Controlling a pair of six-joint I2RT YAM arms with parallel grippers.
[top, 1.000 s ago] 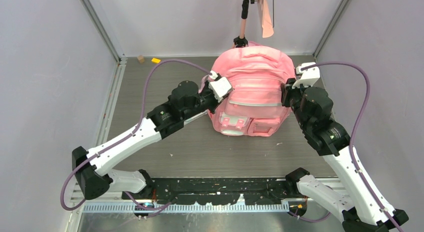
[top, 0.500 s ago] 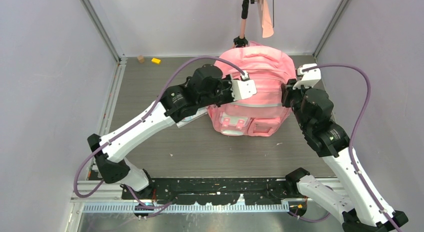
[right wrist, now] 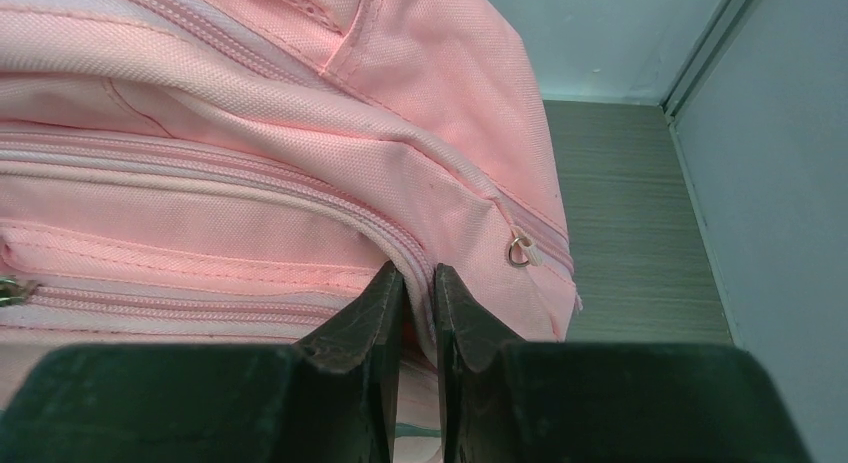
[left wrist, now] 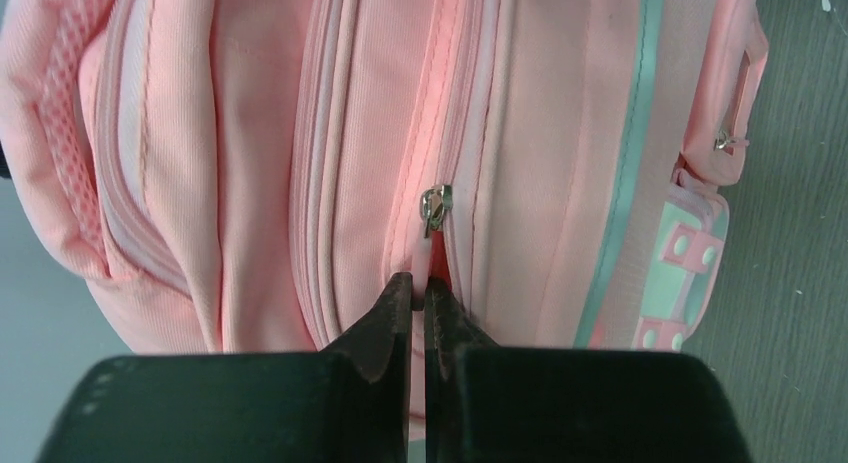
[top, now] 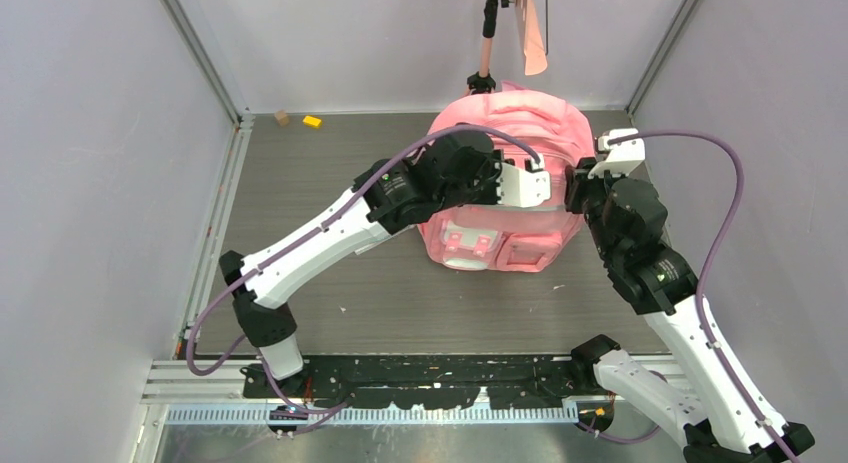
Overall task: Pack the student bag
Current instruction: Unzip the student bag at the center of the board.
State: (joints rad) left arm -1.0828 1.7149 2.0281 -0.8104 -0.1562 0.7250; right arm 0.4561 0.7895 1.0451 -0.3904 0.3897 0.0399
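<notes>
Pinching pink zip pull tab and bag (left wrist: pixel 250 153) seam, left fingers (left wrist: pixel 395 308) closed, right fingers (right wrist: pixel 375 303) narrow

Pink student bag (top: pixel 505 198) lies front-up mid-table, front pocket zip partly open (metal pulls visible), top twd back wall.

There is one student bag (top: pixel 510 173), a single large pink backpack on the grey table (top: pixel 300 203), and two white-and-black robot arms reaching to it, one from each side. Three metal zipper sliders show on the bag across the wrist views. At the far left of the table lie two small blocks, one tan block (top: pixel 282 117) and one yellow block (top: pixel 312 121).
</notes>
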